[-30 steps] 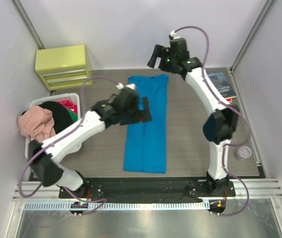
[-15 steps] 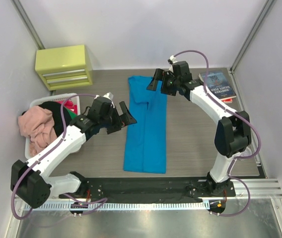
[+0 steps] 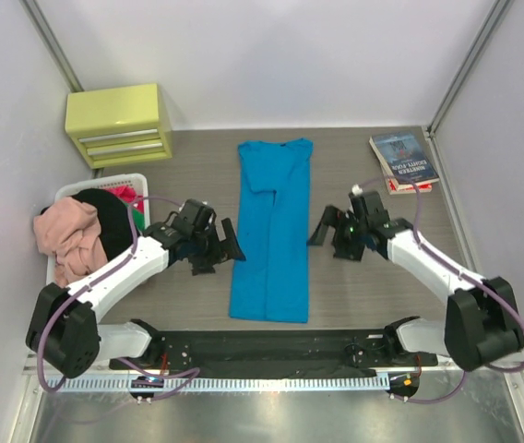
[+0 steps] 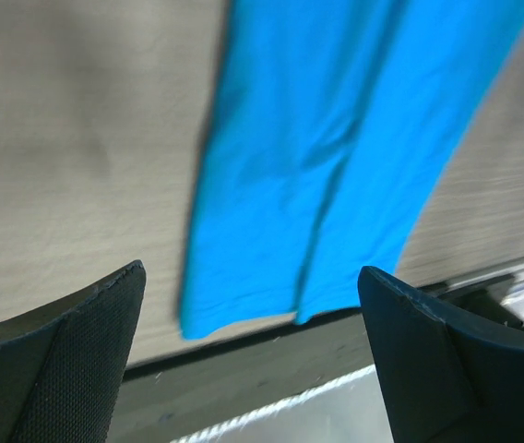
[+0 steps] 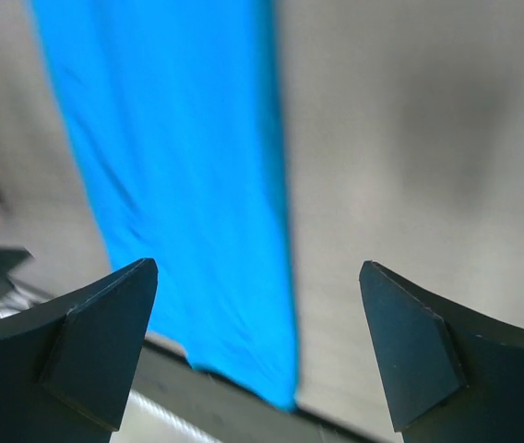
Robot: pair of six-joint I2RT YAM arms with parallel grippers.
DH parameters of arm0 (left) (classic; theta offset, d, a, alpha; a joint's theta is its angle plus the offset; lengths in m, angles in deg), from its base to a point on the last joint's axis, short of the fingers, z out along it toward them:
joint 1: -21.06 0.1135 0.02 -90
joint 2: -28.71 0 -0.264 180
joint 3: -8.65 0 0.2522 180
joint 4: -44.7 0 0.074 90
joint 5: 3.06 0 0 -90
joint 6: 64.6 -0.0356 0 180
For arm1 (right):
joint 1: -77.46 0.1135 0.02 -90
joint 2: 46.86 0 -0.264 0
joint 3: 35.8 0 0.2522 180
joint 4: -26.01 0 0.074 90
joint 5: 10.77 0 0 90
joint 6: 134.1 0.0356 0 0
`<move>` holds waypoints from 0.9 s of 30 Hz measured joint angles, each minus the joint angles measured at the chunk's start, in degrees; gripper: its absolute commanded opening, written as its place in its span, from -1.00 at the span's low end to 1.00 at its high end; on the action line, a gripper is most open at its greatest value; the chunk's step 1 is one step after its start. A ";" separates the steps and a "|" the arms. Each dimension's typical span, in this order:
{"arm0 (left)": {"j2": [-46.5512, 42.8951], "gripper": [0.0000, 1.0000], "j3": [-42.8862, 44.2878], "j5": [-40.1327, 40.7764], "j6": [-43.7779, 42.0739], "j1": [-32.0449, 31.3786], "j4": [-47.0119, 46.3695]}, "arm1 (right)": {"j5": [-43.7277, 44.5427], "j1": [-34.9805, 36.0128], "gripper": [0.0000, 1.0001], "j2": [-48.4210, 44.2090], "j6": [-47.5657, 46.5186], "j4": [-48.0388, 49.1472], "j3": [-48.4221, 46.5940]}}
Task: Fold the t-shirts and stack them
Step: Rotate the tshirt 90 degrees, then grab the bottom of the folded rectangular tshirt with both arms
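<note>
The turquoise-blue t-shirt (image 3: 273, 235) lies flat in the middle of the grey wood-grain surface (image 3: 373, 295), folded lengthwise into 1 long narrow strip, its collar end toward the far wall and its hem close to the black base rail at the near edge. The left tool (image 3: 232, 242) sits low just beside the strip's left edge, about halfway along it, with its 2 fingers spread wide apart and nothing between them. The right tool (image 3: 319, 231) faces it from the other side, near the strip's right edge with one fingertip right at it, its fingers likewise spread wide and empty, so the shirt lies between the 2 tools and neither grips it. In the left wrist view, which is blurred, the blue cloth runs across the frame ahead of the dark fingers (image 4: 68, 360), its hem corner ending at the rail. In the right wrist view the cloth fills the left side and bare surface the right, with the fingers (image 5: 410, 351) standing well apart below. At the left edge of the surface a white basket (image 3: 62, 196) holds the other t-shirts: a pink one (image 3: 66, 235) draped over its rim, a black one (image 3: 105, 214), and bits of red and green. A yellow-green drawer unit (image 3: 119, 123) stands in the far left corner, and dark-blue-covered books (image 3: 402, 159) lie in the far right corner.
</note>
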 measured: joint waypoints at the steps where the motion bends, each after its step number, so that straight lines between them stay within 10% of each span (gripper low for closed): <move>1: 0.35 0.86 -1.20 -0.39 0.04 0.00 0.83 | -0.68 0.11 0.93 -2.32 0.81 -1.05 3.87; 27: -6.08 0.29 -20.39 -7.54 14.36 -5.97 -2.43 | -7.45 18.36 0.33 -19.19 21.62 1.31 27.91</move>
